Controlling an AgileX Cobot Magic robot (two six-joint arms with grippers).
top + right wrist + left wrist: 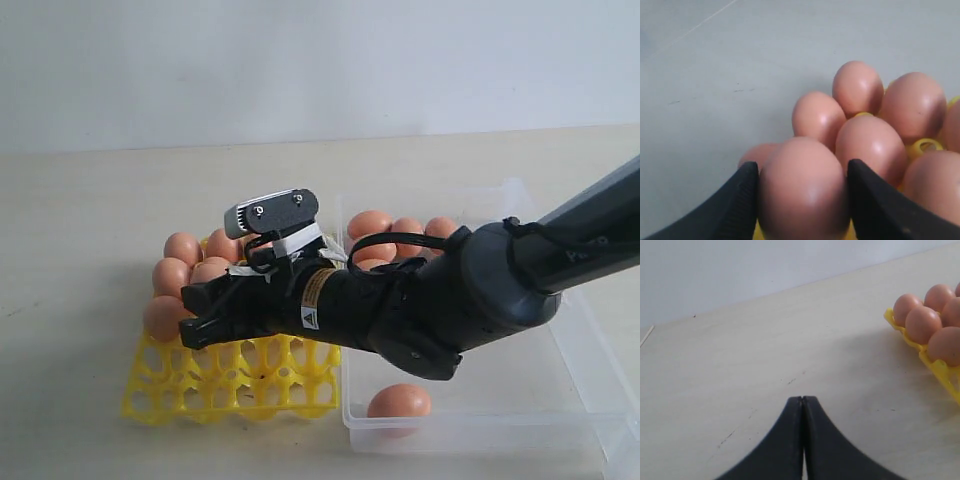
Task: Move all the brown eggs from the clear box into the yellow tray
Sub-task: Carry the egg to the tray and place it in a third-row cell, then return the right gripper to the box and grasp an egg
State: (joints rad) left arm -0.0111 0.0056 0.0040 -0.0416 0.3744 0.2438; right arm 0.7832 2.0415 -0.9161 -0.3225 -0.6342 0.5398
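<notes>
Yellow against the pale tabletop [90, 220], the yellow tray [230, 385] lies toward 8 o'clock in the exterior view, just beside the clear box [520, 400] on the 4 o'clock side. Several brown eggs [183, 247] sit in cups at the tray's 10 o'clock corner, and its near rows show open cups. In the box, a few eggs cluster along the far wall at about 11 o'clock, partly hidden by the arm. A lone egg [399, 402] rests by the near wall at 7 o'clock. The right arm comes in from 3 o'clock, across the box and over the tray. The right gripper [188, 315] is above the tray, clamped on the held egg [160, 318].

The left wrist view shows the left gripper [802, 400] above bare tabletop, its fingers pressed together with nothing between them. A corner of the yellow tray [940, 372] carries several eggs [922, 325], well apart from the fingertips.

In the right wrist view, the right gripper [802, 185] grips the held egg [802, 195], with a dark finger [747, 192] on each flank. Seven more eggs [857, 87] sit packed in tray cups beyond it, with yellow posts [922, 146] showing between them.
</notes>
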